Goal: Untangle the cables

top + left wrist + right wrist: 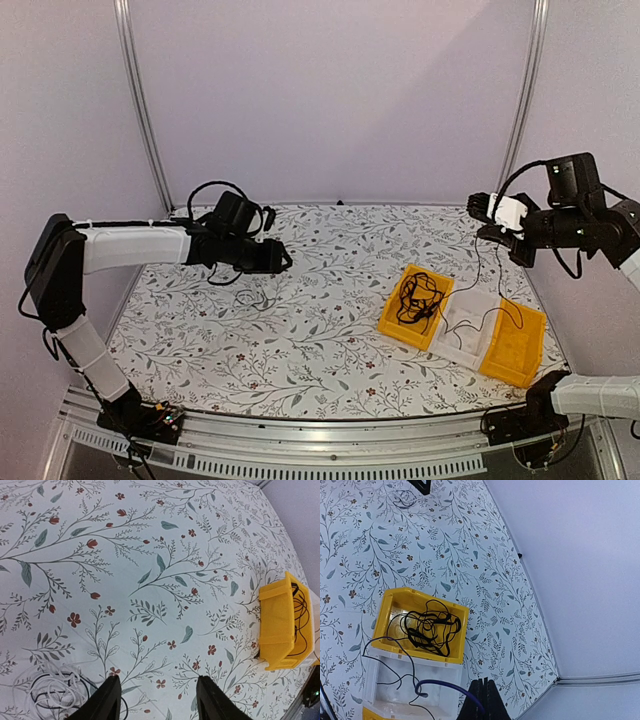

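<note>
Hard to make out:
- In the left wrist view the coil [52,692] of white and black cable is cut off by the bottom edge. It is also partly behind one finger [106,700].
- The second yellow bin [515,345] shows only as a sliver in the right wrist view.
- The cord [440,684] drops into the clear bin [375,692], but its end there cannot be traced. Whether it joins the tangle [430,627] cannot be told.
- From above, the right gripper's fingertips are too small to read.

Cables:
- The black tangle lies inside the yellow bin [395,596].
- The clear bin touches the yellow bin on the side toward the right arm's base. The second yellow bin sits just beyond the clear one.
- The coil lies on the table [300,345], well apart from the yellow bin on the left arm's side. It is just beside the left gripper [157,677], off to one finger's outer side and not between the fingers.

Grippers:
- The left gripper hovers low over the table with its jaws partly open, holding nothing.
- The right gripper [483,682] is raised well above the bins. Its fingers are pressed together on the cord.
- The cord hangs from the right gripper as a thin line down to the clear bin beside the yellow bin.
</note>
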Tool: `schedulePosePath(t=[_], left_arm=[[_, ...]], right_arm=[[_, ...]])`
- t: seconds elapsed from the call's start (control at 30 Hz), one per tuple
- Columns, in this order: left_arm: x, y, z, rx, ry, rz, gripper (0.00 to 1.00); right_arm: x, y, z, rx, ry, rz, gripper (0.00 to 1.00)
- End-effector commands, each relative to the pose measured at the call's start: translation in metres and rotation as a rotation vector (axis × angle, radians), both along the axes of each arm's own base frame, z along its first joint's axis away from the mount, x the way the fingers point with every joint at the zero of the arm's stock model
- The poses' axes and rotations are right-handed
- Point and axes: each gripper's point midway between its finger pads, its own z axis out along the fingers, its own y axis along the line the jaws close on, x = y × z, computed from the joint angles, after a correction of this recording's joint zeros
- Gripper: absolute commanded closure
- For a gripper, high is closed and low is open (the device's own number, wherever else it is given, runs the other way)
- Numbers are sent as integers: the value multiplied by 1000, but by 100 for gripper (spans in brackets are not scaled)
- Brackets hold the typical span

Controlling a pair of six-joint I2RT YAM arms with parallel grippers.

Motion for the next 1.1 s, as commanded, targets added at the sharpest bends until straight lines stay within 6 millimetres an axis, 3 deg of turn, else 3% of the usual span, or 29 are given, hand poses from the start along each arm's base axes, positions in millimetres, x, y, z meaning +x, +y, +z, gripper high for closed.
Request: schedulePosePath(t=[0.0, 0.2, 0.63, 0.83, 1.07], left_arm=[[3, 1, 0, -12, -14, 9, 45], [1, 2, -7, -12, -2, 10, 45], [4, 10, -9, 7, 10, 30, 45], [3, 15, -6, 20, 30, 61, 45], [-2, 28, 1, 51, 41, 109, 45]], right_arm=[[-5, 19, 17, 49, 23, 106, 100], [0, 28, 19, 46, 43, 144, 100], [-7, 54, 27, 146, -4, 299, 100], [-13, 72, 12, 213, -3, 403, 100], [-13, 71, -31, 182, 5, 452, 100]])
